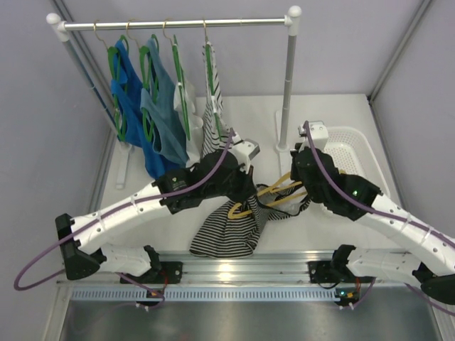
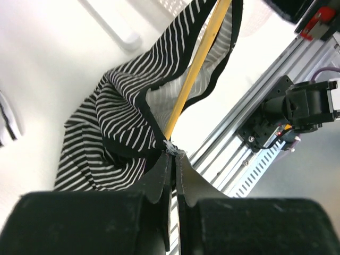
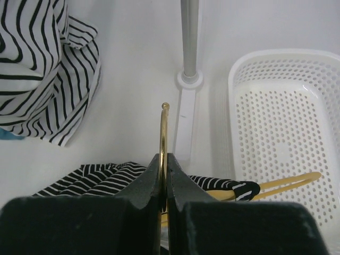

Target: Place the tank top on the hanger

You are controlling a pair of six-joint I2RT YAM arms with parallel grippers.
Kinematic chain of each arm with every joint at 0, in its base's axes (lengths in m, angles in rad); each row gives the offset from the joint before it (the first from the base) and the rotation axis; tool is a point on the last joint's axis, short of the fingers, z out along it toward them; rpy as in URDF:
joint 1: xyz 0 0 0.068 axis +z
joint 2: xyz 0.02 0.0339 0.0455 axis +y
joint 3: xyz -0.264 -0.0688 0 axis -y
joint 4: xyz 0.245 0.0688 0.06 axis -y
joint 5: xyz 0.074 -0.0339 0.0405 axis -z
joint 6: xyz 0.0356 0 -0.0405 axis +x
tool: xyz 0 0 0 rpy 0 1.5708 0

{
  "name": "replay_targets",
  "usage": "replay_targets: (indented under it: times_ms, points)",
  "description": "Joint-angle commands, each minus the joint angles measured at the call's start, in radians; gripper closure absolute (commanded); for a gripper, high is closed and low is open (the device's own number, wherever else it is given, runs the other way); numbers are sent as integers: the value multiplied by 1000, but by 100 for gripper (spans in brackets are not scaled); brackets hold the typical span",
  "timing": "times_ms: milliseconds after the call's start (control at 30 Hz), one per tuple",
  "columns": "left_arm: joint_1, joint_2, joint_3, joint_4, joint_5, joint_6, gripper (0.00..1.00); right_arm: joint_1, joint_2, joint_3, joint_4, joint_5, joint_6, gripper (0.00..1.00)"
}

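The tank top [image 1: 226, 233] lies bunched on the table near the front rail, one end lifted and partly draped over the yellow hanger [image 1: 279, 196]. In the left wrist view my left gripper [image 2: 172, 152] is shut on the tank top's black edge [image 2: 127, 114], right where the hanger's yellow bar [image 2: 199, 64] passes through the fabric. My right gripper [image 3: 164, 160] is shut on the hanger's metal hook [image 3: 164, 127]. The hanger's yellow arm [image 3: 289, 182] and a strap of the tank top [image 3: 106, 176] lie below it. In the top view both grippers, left [image 1: 245, 189] and right [image 1: 298, 183], meet over the hanger.
A clothes rail [image 1: 178, 25] at the back holds green hangers [image 1: 116, 78] with blue tops [image 1: 160, 121] and a paler striped top [image 1: 211, 106]. The rail's right post [image 3: 190, 37] and a white perforated basket [image 3: 287, 117] stand at the right. A metal rail [image 1: 234, 270] runs along the front edge.
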Motion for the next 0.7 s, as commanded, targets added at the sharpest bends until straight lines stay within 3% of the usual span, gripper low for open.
replay_targets:
  times_ms: [0,133,267,300,500,667]
  points:
    - [1,44,145,-45,-23,79,99,8,-5,91,36,1,-24,100]
    - [1,94,234,-97,-59,95,92,8,21,144,8,12,-13,100]
    - [1,114,317,-131,-102,109,73,8,38,193,8,3,-27,100]
    - [1,114,328,-139,-115,118,63,8,39,200,9,0,-30,100]
    - [3,83,374,-180,-170,162,49,8,39,230,-9,-14,-39,100]
    - [3,28,311,-157,-109,222,44,8,42,249,-27,-37,-47,100]
